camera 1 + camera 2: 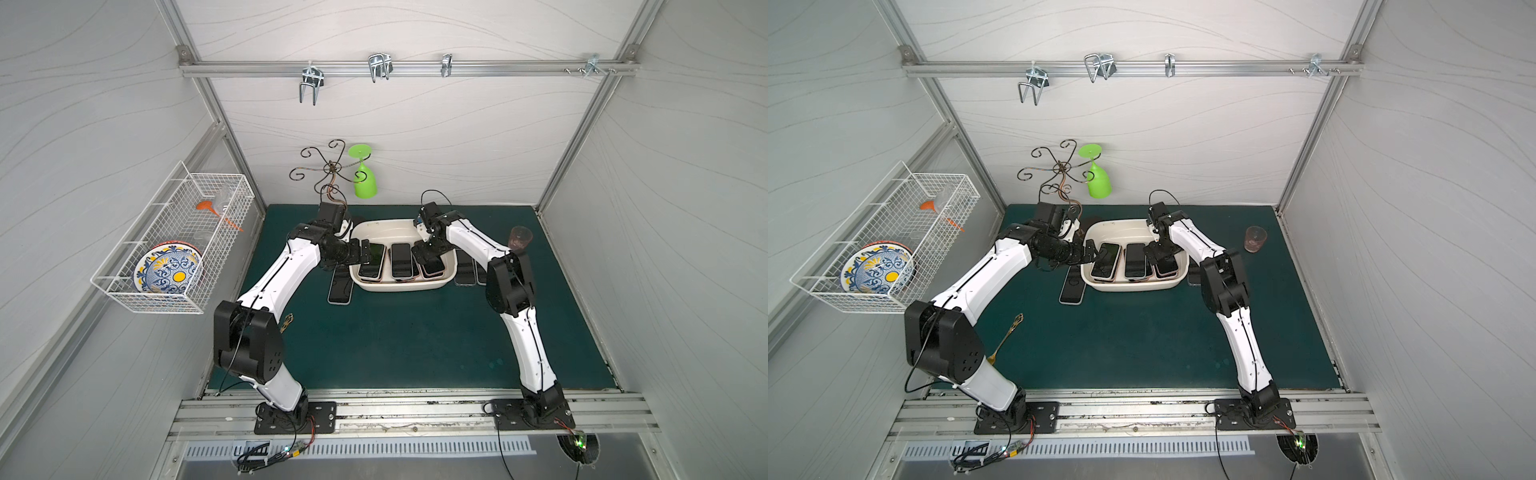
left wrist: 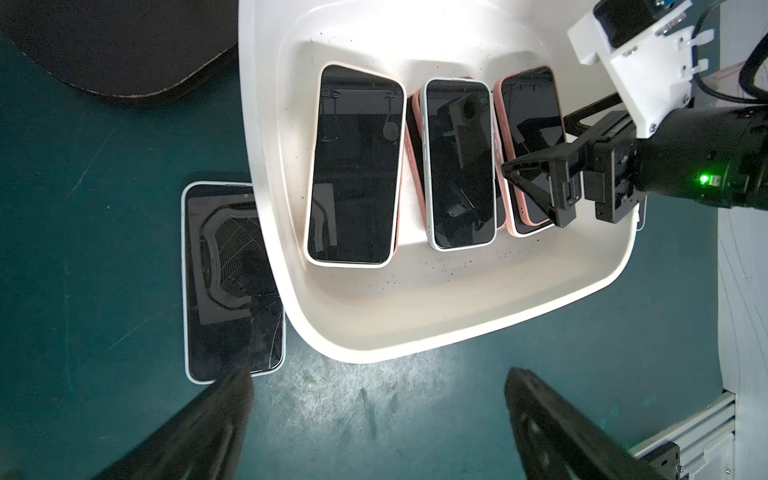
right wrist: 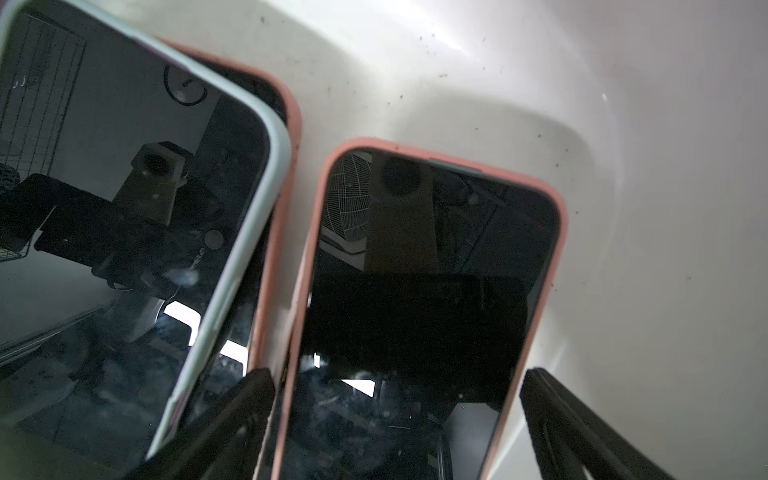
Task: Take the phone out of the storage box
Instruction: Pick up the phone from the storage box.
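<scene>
1. Green mat (image 1: 395, 340) inside a white-panelled booth, seen in both top views. Box (image 1: 399, 287) flat on the mat, centre-back, with three stacks of phones side by side inside, screens up.
2. Same views. Left gripper (image 1: 365, 253) at the box's left rim, spread wide, empty. Right gripper (image 1: 424, 255) low over the right-hand phone, also spread. Cracked phone (image 1: 340, 289) on the mat just left of the box. More phones on the mat to the right, partly hidden behind the right arm. Basket (image 1: 174, 232) on the left wall, holding a plate (image 1: 168, 270). Green glass (image 1: 365, 178) hung upside down at the back. Cup (image 1: 1255, 239) on the mat, far right.
3. Left wrist view. Fingers (image 2: 232, 415) far apart above bare mat, just outside the box rim, nothing between them. White phone (image 2: 355, 166), blue phone (image 2: 459, 166) and pink phone (image 2: 528, 145) in a row on top of other phones in the box, another pink case showing under the blue phone.
4. Right wrist view. Pink phone lying in the box between the two spread fingers (image 3: 249, 407), one on each long side. Contact with the case not clear. No lift visible.
</scene>
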Controlling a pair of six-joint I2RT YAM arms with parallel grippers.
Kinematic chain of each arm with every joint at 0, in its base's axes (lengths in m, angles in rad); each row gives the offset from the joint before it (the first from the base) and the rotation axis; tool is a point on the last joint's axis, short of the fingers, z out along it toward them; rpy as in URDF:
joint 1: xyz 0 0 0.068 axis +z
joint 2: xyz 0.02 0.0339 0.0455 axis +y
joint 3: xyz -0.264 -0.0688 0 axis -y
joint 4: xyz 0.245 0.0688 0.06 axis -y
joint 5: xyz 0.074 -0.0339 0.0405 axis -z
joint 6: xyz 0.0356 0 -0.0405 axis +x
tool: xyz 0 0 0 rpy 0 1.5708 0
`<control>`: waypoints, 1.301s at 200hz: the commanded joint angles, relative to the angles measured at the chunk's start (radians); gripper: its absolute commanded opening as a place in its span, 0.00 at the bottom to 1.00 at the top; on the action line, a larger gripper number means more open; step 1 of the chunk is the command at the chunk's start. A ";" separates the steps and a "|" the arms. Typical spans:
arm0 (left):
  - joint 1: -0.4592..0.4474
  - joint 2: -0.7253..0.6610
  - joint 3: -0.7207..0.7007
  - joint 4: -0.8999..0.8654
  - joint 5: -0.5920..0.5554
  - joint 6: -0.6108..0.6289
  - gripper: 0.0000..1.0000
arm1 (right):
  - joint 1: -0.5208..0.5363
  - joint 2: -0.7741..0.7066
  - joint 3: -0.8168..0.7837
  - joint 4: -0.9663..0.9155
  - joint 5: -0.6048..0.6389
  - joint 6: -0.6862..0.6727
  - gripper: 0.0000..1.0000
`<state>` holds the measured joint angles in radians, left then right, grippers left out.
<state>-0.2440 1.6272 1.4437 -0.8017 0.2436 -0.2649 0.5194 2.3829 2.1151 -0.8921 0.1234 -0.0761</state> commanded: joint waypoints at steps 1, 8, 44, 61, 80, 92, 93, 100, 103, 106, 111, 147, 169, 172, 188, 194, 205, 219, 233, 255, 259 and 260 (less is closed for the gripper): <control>0.005 0.000 0.002 0.033 0.008 0.009 0.99 | -0.007 0.041 0.023 -0.039 -0.010 0.012 0.99; 0.005 0.000 -0.001 0.032 0.005 0.009 0.99 | -0.007 0.052 0.036 -0.050 -0.013 0.013 0.98; 0.005 0.000 -0.003 0.030 0.005 0.012 0.99 | -0.010 0.068 0.048 -0.057 -0.008 0.024 0.98; 0.005 -0.002 -0.001 0.030 0.000 0.013 0.99 | -0.013 0.066 0.047 -0.057 -0.001 0.028 0.94; 0.005 0.000 -0.003 0.030 0.001 0.014 0.99 | -0.019 0.062 0.048 -0.057 -0.004 0.033 0.89; 0.006 0.001 -0.001 0.030 0.003 0.014 0.99 | -0.020 0.066 0.053 -0.063 0.000 0.034 0.84; 0.006 0.002 -0.001 0.030 0.002 0.015 0.99 | -0.021 0.066 0.054 -0.064 0.000 0.033 0.84; 0.005 0.001 -0.002 0.030 0.003 0.015 0.99 | -0.021 0.067 0.056 -0.068 -0.001 0.034 0.81; 0.005 0.002 -0.002 0.030 0.003 0.015 0.99 | -0.021 0.067 0.057 -0.070 -0.002 0.035 0.80; 0.005 0.002 -0.001 0.030 0.004 0.014 0.99 | -0.021 0.067 0.056 -0.070 -0.005 0.035 0.78; 0.005 0.001 -0.002 0.028 0.004 0.015 0.99 | -0.021 0.066 0.055 -0.070 -0.005 0.035 0.75; 0.005 -0.006 -0.001 0.028 0.000 0.018 0.99 | -0.022 0.051 0.054 -0.067 0.002 0.053 0.57; 0.005 -0.009 -0.003 0.031 -0.001 0.018 0.99 | -0.024 0.022 0.054 -0.052 -0.010 0.067 0.43; 0.005 -0.010 -0.003 0.030 0.000 0.017 0.99 | -0.024 0.016 0.054 -0.050 -0.011 0.069 0.40; 0.006 -0.020 -0.005 0.039 0.009 0.018 0.99 | -0.025 -0.023 0.044 -0.028 -0.029 0.078 0.20; 0.006 -0.025 -0.010 0.045 0.014 0.015 0.99 | -0.025 -0.038 0.039 -0.020 -0.032 0.084 0.08; 0.005 -0.033 -0.010 0.056 0.025 0.012 0.99 | -0.025 -0.067 0.033 -0.007 -0.054 0.092 0.00; 0.005 -0.042 -0.015 0.073 0.045 0.002 0.99 | -0.025 -0.096 0.032 0.003 -0.077 0.105 0.00; 0.006 -0.046 -0.016 0.092 0.077 -0.014 0.99 | -0.027 -0.121 0.034 0.005 -0.100 0.115 0.00; 0.006 -0.045 -0.022 0.149 0.153 -0.066 0.99 | -0.027 -0.165 0.032 0.009 -0.130 0.130 0.00; 0.006 -0.045 -0.024 0.161 0.171 -0.080 0.99 | -0.029 -0.174 0.032 0.009 -0.137 0.134 0.00; 0.006 -0.045 -0.025 0.165 0.175 -0.082 0.99 | -0.029 -0.176 0.032 0.009 -0.140 0.135 0.00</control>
<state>-0.2428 1.6119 1.4231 -0.7410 0.3138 -0.2867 0.4984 2.3390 2.1372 -0.9131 0.0429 0.0227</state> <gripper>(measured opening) 0.986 0.804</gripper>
